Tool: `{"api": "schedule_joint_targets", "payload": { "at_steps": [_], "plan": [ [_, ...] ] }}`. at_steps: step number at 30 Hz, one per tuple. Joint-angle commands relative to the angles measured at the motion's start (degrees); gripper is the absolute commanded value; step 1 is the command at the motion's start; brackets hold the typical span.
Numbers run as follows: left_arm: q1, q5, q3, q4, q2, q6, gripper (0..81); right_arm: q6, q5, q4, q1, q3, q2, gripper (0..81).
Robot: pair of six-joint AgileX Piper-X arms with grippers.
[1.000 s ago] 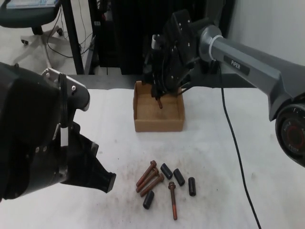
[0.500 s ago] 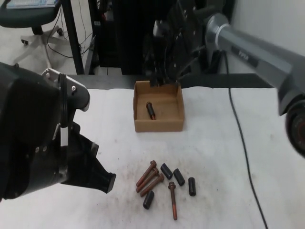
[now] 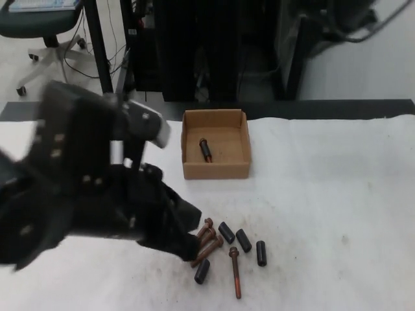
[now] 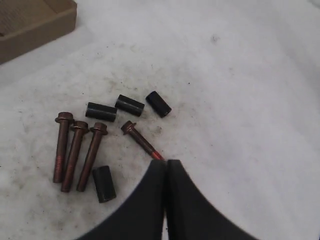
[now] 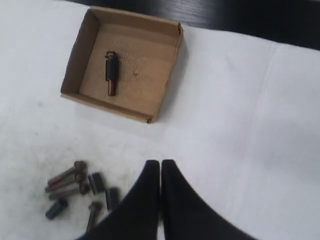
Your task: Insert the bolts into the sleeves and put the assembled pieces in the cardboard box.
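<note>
The cardboard box (image 3: 216, 171) stands at the back middle of the bench with one assembled bolt and sleeve (image 3: 205, 150) lying in it. In front of it lie loose rusty bolts (image 3: 205, 240) and black sleeves (image 3: 243, 240). My left gripper (image 4: 166, 162) is shut and empty, well above the bench, looking down on a single bolt (image 4: 140, 142), three side-by-side bolts (image 4: 75, 155) and several sleeves (image 4: 129, 105). My right gripper (image 5: 160, 162) is shut and empty, high above the bench, looking down on the box (image 5: 105, 106) and the assembled piece (image 5: 111, 72).
A white cloth (image 3: 324, 194) covers the bench, with open room to the right of the parts. The left arm's black body (image 3: 97, 194) hangs over the bench's left half. Dark racks and an office chair (image 3: 39, 26) stand behind.
The right arm let the assembled piece drop into the box, then pulled back to the top right edge of the high view. The left arm swung right and forward to the loose bolts.
</note>
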Motion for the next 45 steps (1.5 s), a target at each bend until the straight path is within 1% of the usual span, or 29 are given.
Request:
{"api": "schedule_joint_targets", "payload": {
  "at_steps": [1,3,5,6,11,13,18,22,24,26,29,32,35,39,45],
  "plan": [
    [-0.2,0.5,-3.4,-0.7,3.6,1.3,0.2,-1.7,-2.6,1.1,-2.8,8.4,-10.4,1.2],
    [-0.2,0.4,-7.4,0.6,8.1,2.0,0.2,-2.2,-3.0,-1.0,-4.2,14.7,-16.8,1.2],
    [-0.2,-1.6,-11.6,2.8,13.0,2.0,0.2,-2.1,-3.3,-3.6,-5.4,21.5,-23.1,1.2],
    [-0.4,-3.3,-13.9,4.3,15.4,2.0,0.2,-2.1,-3.4,-5.0,-5.9,24.3,-26.8,1.2],
    [-1.3,-13.3,-23.3,13.4,23.9,11.1,0.2,0.5,-3.4,-11.3,-7.9,40.2,-42.8,1.2],
    [-1.5,-17.3,-25.7,16.2,27.0,11.4,0.2,0.9,-3.2,-12.3,-7.9,45.9,-47.9,1.2],
    [-1.5,-18.6,-29.0,20.6,32.4,11.5,0.2,0.9,-3.0,-13.9,-7.9,55.3,-53.7,1.2],
    [-1.5,-18.6,-29.7,21.0,33.7,11.5,0.2,1.7,-3.0,-13.9,-7.8,58.5,-55.0,1.2],
    [-1.5,-18.8,-29.9,20.9,34.2,12.2,2.0,2.8,-3.2,-13.9,-7.8,58.8,-55.3,1.2],
    [-1.5,-18.8,-29.9,20.9,35.0,12.6,7.4,3.5,-5.0,-14.2,-7.4,58.8,-55.8,1.2],
    [-1.5,-18.8,-30.0,20.8,36.4,12.6,20.2,3.6,-7.2,-14.4,-5.7,58.8,-56.8,1.2],
    [-1.5,-18.8,-30.1,20.5,37.4,12.6,29.6,3.6,-8.2,-14.4,-4.5,58.8,-57.8,1.2],
    [-1.5,-19.4,-30.2,19.7,38.0,12.8,30.4,3.6,-8.2,-14.4,-4.3,58.8,-58.6,1.2],
    [-1.5,-22.3,-30.2,17.2,38.2,13.7,30.4,3.6,-8.2,-14.4,-4.3,58.8,-59.4,1.2],
    [-1.3,-23.9,-30.2,14.8,38.4,14.6,30.4,3.6,-8.2,-13.9,-4.3,58.8,-59.4,1.2]
  ]
}}
